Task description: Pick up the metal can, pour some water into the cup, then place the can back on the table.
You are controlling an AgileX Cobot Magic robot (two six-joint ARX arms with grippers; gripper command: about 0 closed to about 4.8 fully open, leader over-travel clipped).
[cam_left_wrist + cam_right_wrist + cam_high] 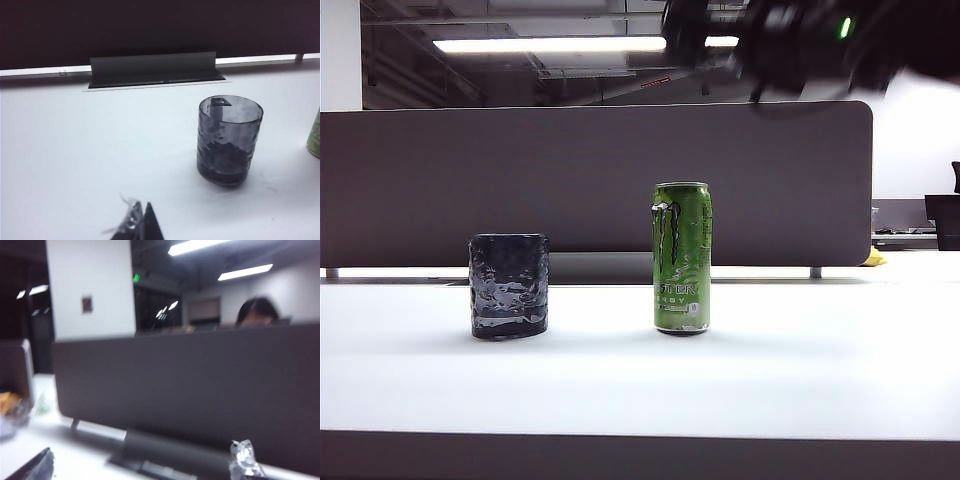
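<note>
The metal can (682, 258), bright green with a claw logo, stands upright on the white table (770, 370) near the middle. The cup (509, 286), a dark crinkled tumbler, stands to its left, apart from it. In the left wrist view the cup (229, 142) is ahead of my left gripper (142, 226), whose tips are shut together on nothing; the can (315, 137) shows only as a sliver at the edge. My right arm (800, 40) is a dark blur high above the can. My right gripper (142, 465) is open and empty, fingertips (245, 460) wide apart, facing the partition.
A dark grey partition panel (570, 180) runs along the back of the table. A grey cable flap (152, 70) sits at its foot behind the cup. Clutter lies at the far side edge (10, 415).
</note>
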